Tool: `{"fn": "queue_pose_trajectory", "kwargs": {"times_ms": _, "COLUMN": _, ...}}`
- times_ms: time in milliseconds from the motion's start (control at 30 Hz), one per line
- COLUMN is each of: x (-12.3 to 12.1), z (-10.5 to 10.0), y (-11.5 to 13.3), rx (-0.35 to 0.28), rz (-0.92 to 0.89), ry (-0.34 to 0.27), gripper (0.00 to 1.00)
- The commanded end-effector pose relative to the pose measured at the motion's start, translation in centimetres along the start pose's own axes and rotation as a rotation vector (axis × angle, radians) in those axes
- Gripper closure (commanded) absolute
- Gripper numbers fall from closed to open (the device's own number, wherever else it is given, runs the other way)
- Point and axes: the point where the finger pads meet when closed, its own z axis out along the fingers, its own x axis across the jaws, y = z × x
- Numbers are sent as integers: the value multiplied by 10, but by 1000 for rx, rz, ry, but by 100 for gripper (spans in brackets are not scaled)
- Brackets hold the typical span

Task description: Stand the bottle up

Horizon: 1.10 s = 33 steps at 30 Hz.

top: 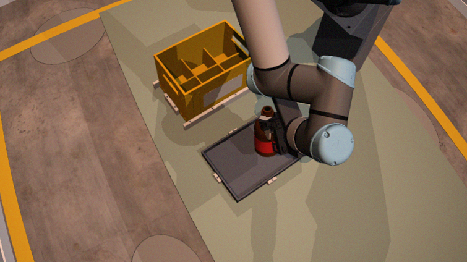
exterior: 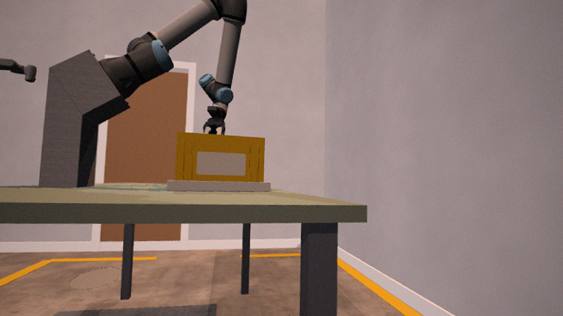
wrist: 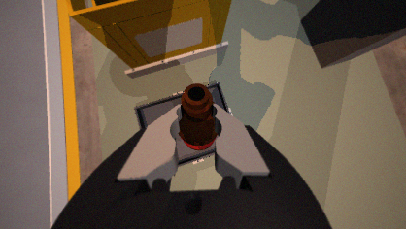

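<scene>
A brown bottle (top: 264, 133) with a red label stands upright over the far right corner of the dark grey tray (top: 250, 161). My gripper (top: 271, 129) is shut on the bottle's neck and shoulder from above. In the wrist view the bottle (wrist: 196, 117) sits between the two grey fingers of the gripper (wrist: 195, 146), its open mouth facing the camera, with the tray (wrist: 178, 136) below it. I cannot tell whether the bottle's base touches the tray floor. In the exterior view the gripper (exterior: 214, 127) shows just above the crate's top edge; the bottle and tray are hidden behind the crate.
The orange crate (top: 202, 68) with inner dividers stands on pale runners just behind and left of the tray; it also shows in the exterior view (exterior: 219, 158) and the wrist view (wrist: 146, 29). The arm's base column (top: 347, 28) rises behind the tray.
</scene>
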Motion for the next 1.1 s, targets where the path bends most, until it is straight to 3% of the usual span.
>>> {"fn": "queue_pose_trajectory", "kwargs": {"times_ms": 0, "x": -1, "z": -1, "y": 0, "rx": 34, "rz": 1, "ry": -2, "gripper": 100}}
{"fn": "queue_pose_trajectory", "kwargs": {"times_ms": 1067, "x": -1, "z": -1, "y": 0, "rx": 54, "rz": 0, "ry": -6, "gripper": 100}}
